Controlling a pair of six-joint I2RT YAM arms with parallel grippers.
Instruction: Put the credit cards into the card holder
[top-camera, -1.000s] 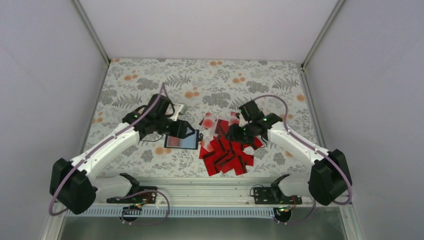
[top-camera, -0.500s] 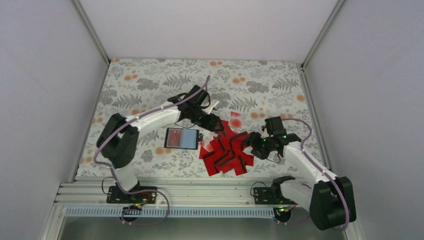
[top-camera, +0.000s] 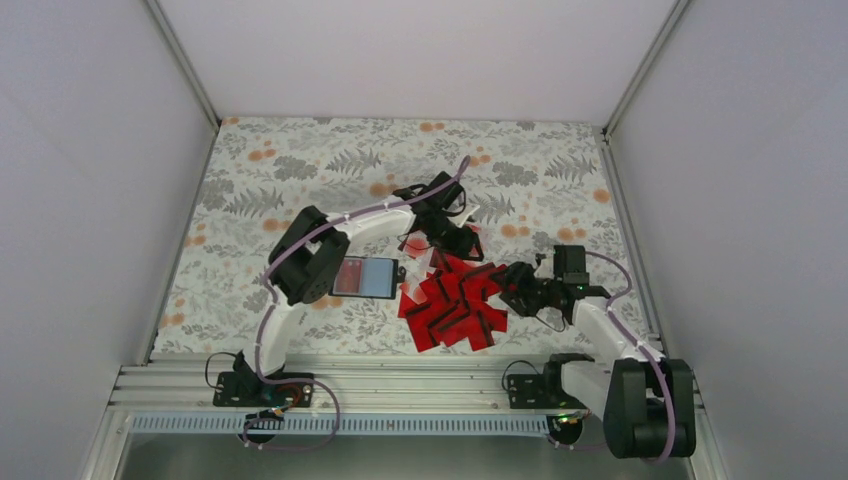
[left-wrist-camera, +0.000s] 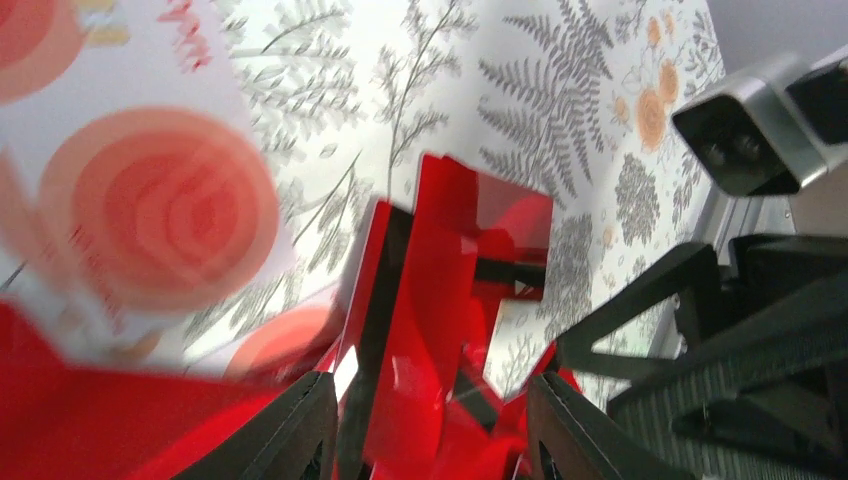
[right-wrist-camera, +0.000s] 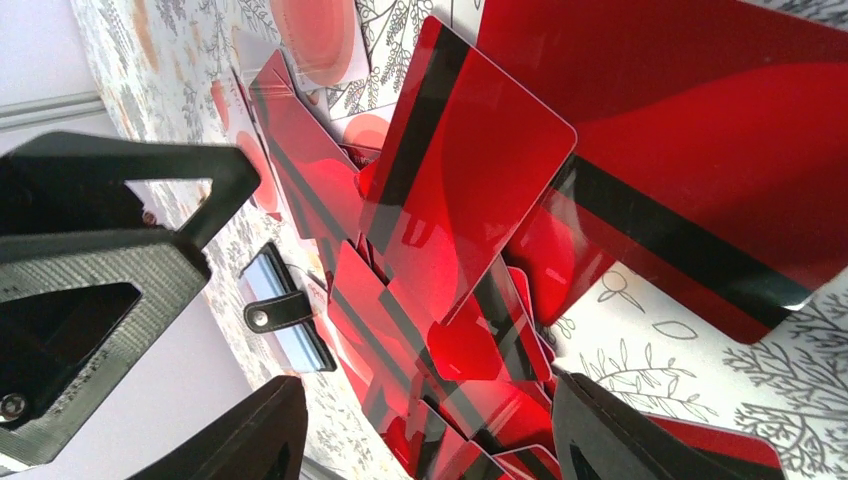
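Note:
Several red credit cards (top-camera: 455, 305) with black stripes lie in an overlapping pile on the flowered cloth. The card holder (top-camera: 365, 277) lies open and flat just left of the pile, its grey-blue panel up, and it also shows in the right wrist view (right-wrist-camera: 285, 320). My left gripper (top-camera: 462, 243) is at the pile's far edge, its jaws apart around tilted red cards (left-wrist-camera: 440, 300), its own midpoint low over them (left-wrist-camera: 430, 440). My right gripper (top-camera: 515, 288) stands open at the pile's right edge, with overlapping cards (right-wrist-camera: 470, 190) below its midpoint (right-wrist-camera: 430, 440).
A few white-faced cards with red circles (top-camera: 415, 245) lie at the pile's far left, one blurred close to the left wrist camera (left-wrist-camera: 150, 210). The two grippers are close together; the right one shows in the left wrist view (left-wrist-camera: 700, 340). An aluminium rail (top-camera: 400, 385) runs along the near edge.
The left arm swung right, from over the card holder to the pile's far edge. The right arm drew back from the pile's top to its right edge.

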